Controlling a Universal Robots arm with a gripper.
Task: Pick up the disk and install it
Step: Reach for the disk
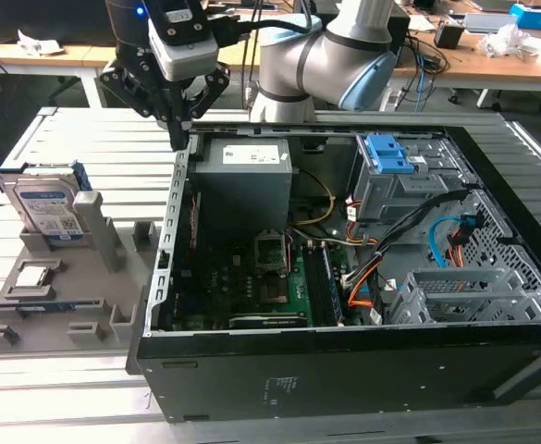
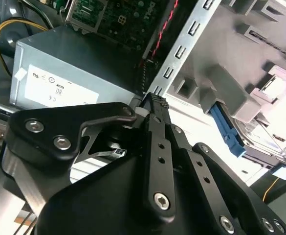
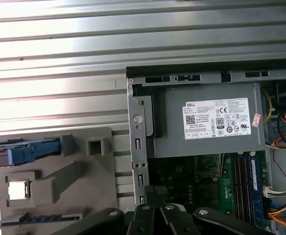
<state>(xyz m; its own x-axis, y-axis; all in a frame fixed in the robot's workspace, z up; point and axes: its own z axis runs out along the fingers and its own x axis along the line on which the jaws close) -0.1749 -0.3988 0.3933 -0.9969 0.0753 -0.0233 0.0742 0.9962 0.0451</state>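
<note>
disk (image 1: pixel 46 208) left standing upright in the grey holder (image 1: pixel 76 310) on the desk (image 1: pixel 76 139), exterior view's left, gripper (image 1: pixel 185 141) hung over the open PC case (image 1: pixel 344 379) edge nearby, jaws pressed together (nothing held)

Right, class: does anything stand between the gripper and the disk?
Nothing visible blocks it. The gripper hangs over the computer case's wall; the disk stands upright in the grey holder toward the exterior view's left, its top open. The holder's post stands beside the disk's edge on the case side.
</note>
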